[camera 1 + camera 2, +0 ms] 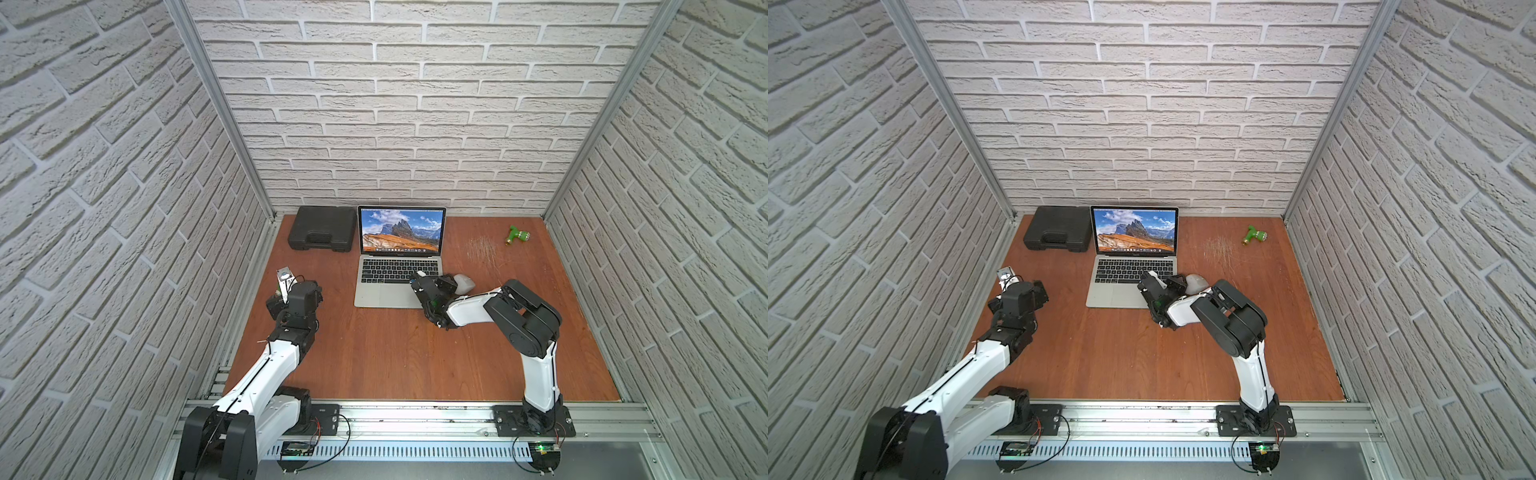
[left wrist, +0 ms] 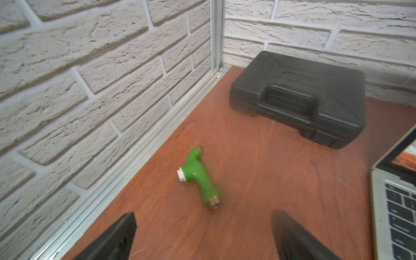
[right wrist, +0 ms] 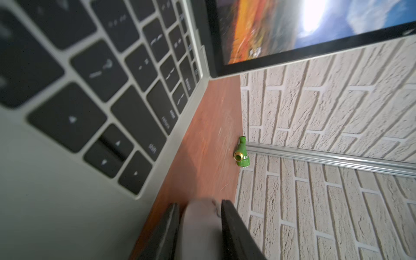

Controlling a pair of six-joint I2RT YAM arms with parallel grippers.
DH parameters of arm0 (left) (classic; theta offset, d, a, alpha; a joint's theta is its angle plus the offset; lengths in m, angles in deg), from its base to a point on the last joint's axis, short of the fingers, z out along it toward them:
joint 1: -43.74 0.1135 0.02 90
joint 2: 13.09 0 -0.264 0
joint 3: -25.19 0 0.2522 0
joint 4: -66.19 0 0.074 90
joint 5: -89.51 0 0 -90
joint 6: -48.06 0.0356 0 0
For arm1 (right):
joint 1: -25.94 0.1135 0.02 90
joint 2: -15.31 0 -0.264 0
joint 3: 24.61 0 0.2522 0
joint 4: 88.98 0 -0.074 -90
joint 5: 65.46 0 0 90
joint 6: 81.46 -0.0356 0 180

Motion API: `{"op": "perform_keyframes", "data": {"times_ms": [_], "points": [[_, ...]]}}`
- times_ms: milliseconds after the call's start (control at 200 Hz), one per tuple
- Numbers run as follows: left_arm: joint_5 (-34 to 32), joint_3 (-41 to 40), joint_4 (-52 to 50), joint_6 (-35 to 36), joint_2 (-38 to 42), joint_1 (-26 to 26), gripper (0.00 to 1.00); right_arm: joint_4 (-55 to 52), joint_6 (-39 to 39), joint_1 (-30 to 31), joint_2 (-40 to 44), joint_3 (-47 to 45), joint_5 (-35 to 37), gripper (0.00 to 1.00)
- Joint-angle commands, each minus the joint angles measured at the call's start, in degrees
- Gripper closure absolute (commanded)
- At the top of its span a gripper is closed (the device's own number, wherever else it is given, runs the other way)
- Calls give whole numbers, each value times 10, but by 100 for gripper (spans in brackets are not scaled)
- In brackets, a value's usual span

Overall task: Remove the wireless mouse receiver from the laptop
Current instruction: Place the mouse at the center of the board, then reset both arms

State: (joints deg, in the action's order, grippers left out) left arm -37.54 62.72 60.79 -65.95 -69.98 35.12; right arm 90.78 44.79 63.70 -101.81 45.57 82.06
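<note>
The silver laptop [image 1: 380, 293] [image 1: 1113, 294] stands open at the back middle of the table, its mountain wallpaper lit. Its keyboard corner fills the left part of the right wrist view [image 3: 56, 202]. The wireless mouse receiver is hidden from every view. My right gripper [image 3: 199, 203] lies on its side just off the laptop's right edge. Its two black fingers [image 3: 231, 225] press on either side of a light grey computer mouse [image 3: 200, 227] [image 1: 465, 284] [image 1: 1198, 282]. My left gripper [image 2: 202, 216] hangs open over the table to the left of the laptop, holding nothing.
A black moulded case [image 1: 322, 228] [image 2: 299, 96] lies at the back left beside the laptop. A green hose fitting [image 2: 199, 177] lies ahead of the left fingers. Another green fitting [image 1: 517, 235] [image 3: 242, 153] sits at the back right near the wall.
</note>
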Motion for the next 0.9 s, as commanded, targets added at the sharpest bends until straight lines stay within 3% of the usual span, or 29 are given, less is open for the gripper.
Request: {"op": "perform_keyframes", "data": {"times_ms": [0,105,245,305,410,560,640,720,795,855,895], "points": [[-16,20,-14,2,-8,11,1,-149,-100,-8,-12,8,-36,81],[-25,39,-48,9,-20,16,1,-194,-124,-12,9,16,-74,55],[-42,40,4,82,-59,29,1,-263,-178,-19,49,35,-131,38],[-40,24,76,137,-92,31,1,-276,-200,-23,84,35,-150,36],[26,9,182,195,-159,32,1,-249,-263,-62,196,-7,-230,35],[101,1,320,249,-240,33,1,-152,-324,-206,354,-110,-387,33],[119,-10,378,260,-263,45,2,-38,-324,-267,413,-188,-414,33],[171,-41,445,234,-285,77,2,84,-334,-317,425,-262,-434,33],[202,-65,477,235,-278,80,2,149,-362,-359,411,-292,-493,33],[226,-87,529,242,-293,81,2,233,-364,-369,390,-323,-519,32],[240,-96,561,247,-313,82,2,234,-355,-369,389,-322,-523,31]]}}
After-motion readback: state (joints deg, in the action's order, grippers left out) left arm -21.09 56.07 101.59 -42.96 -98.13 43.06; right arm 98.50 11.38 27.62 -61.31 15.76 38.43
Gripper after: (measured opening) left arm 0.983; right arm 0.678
